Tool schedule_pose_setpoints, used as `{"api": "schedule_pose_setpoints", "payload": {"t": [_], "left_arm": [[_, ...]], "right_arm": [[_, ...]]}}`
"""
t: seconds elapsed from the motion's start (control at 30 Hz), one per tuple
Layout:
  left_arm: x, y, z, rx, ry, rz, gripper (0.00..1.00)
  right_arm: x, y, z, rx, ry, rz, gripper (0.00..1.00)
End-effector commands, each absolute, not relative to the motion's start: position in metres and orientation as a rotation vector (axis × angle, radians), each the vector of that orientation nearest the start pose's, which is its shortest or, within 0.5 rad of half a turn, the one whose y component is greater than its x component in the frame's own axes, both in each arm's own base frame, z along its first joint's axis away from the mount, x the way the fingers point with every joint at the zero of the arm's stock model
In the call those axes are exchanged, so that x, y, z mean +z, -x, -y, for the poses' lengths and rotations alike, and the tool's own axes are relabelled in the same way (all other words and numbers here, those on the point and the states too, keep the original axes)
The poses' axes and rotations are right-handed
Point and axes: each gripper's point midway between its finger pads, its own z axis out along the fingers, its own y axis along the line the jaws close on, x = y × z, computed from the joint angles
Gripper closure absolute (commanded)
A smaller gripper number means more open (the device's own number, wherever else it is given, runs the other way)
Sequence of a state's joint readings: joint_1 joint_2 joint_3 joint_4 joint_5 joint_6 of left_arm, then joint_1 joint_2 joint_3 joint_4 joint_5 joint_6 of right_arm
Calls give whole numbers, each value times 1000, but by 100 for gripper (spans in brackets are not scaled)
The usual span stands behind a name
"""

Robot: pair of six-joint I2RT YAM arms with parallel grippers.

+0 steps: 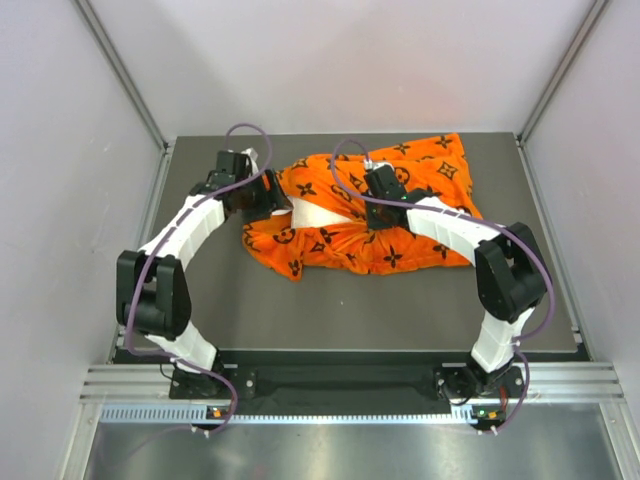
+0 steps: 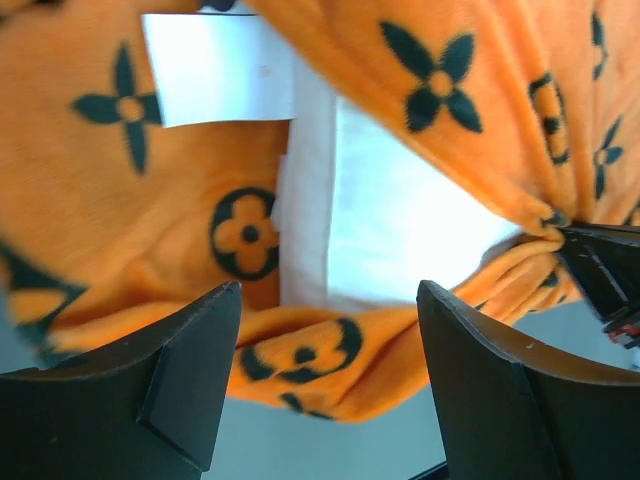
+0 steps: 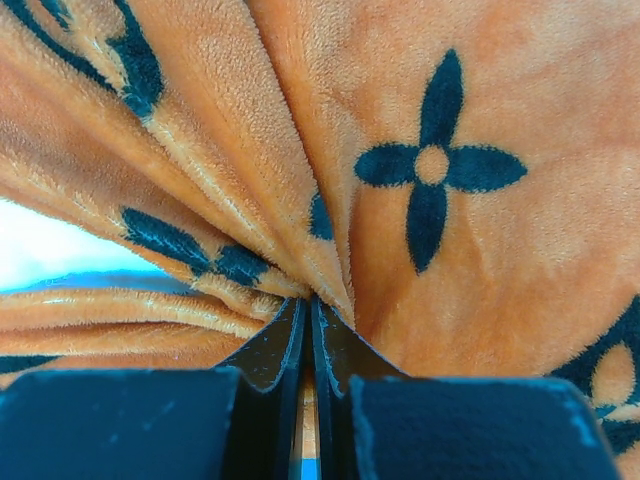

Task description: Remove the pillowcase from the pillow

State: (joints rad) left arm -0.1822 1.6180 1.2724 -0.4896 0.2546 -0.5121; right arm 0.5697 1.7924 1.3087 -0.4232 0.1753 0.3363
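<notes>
Two arms stand over a dark grey table (image 1: 400, 310), seen from above. Pale walls (image 1: 350, 60) close it in on three sides, and an aluminium rail (image 1: 350, 385) runs along the near edge. The pillowcase (image 1: 400, 250) lies crumpled on the far half of the table, right of centre, with a patch of the pillow (image 1: 318, 215) showing at its left end. The left gripper (image 1: 275, 198) sits at that open end. The right gripper (image 1: 372, 192) is down on the fabric's middle.

Left wrist view: the jaws stand wide apart with nothing between them. The orange plush lies just beyond them, parted around the white pillow. A white tag (image 2: 215, 65) hangs at the upper left, and any print on it cannot be made out. At the right edge, the other arm's black fingertip pinches a gathered fold.

Right wrist view: the jaws are closed tight on a bunch of pillowcase, with pleats fanning out from the pinch. The markings include black four-petal flowers and ringed flowers. No lettering is readable.
</notes>
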Motion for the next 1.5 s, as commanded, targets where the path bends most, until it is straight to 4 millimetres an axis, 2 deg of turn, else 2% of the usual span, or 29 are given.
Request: {"api": "schedule_pose_setpoints", "payload": {"t": [0.0, 0.17, 0.3, 0.57, 0.67, 0.7, 0.8, 0.83, 0.9, 0.93, 1.0, 1.03, 1.13, 1.17, 1.23, 1.27, 1.37, 1.47], "left_arm": [[159, -418, 161, -801, 291, -2354, 24], [150, -431, 168, -833, 281, -2356, 23], [138, -434, 172, -827, 284, -2386, 23], [113, -417, 194, -851, 236, -2453, 23], [108, -410, 206, -902, 223, -2474, 28], [106, -409, 210, -917, 215, -2477, 38], [105, -406, 217, -948, 209, -2480, 59], [103, -405, 219, -956, 206, -2485, 71], [104, -403, 223, -980, 202, -2486, 85], [104, -405, 224, -989, 205, -2482, 100], [108, -406, 227, -1011, 205, -2474, 100], [112, -408, 229, -1033, 211, -2463, 100], [129, -418, 236, -1078, 212, -2419, 100], [140, -424, 239, -1091, 203, -2394, 100], [149, -429, 243, -1113, 201, -2373, 100], [159, -433, 247, -1131, 187, -2351, 100], [171, -436, 250, -1157, 179, -2331, 100], [178, -437, 252, -1170, 172, -2316, 100]], "right_arm": [[66, -353, -204, 54, 268, -2580, 100], [67, -348, -205, 63, 279, -2579, 100], [68, -345, -203, 65, 283, -2578, 100], [70, -343, -205, 76, 288, -2576, 100], [71, -342, -206, 81, 292, -2573, 100], [72, -341, -206, 82, 298, -2571, 100], [74, -338, -205, 84, 296, -2567, 100], [76, -338, -205, 88, 295, -2561, 100], [80, -337, -206, 94, 294, -2551, 100], [82, -336, -206, 100, 293, -2548, 100], [91, -336, -208, 116, 292, -2528, 99], [95, -336, -210, 125, 295, -2516, 97], [119, -337, -218, 165, 315, -2457, 77], [129, -339, -222, 184, 317, -2431, 68], [149, -337, -233, 234, 355, -2378, 59], [161, -338, -240, 261, 370, -2345, 49], [191, -335, -264, 356, 438, -2253, 31], [211, -330, -292, 435, 513, -2180, 23]]}}
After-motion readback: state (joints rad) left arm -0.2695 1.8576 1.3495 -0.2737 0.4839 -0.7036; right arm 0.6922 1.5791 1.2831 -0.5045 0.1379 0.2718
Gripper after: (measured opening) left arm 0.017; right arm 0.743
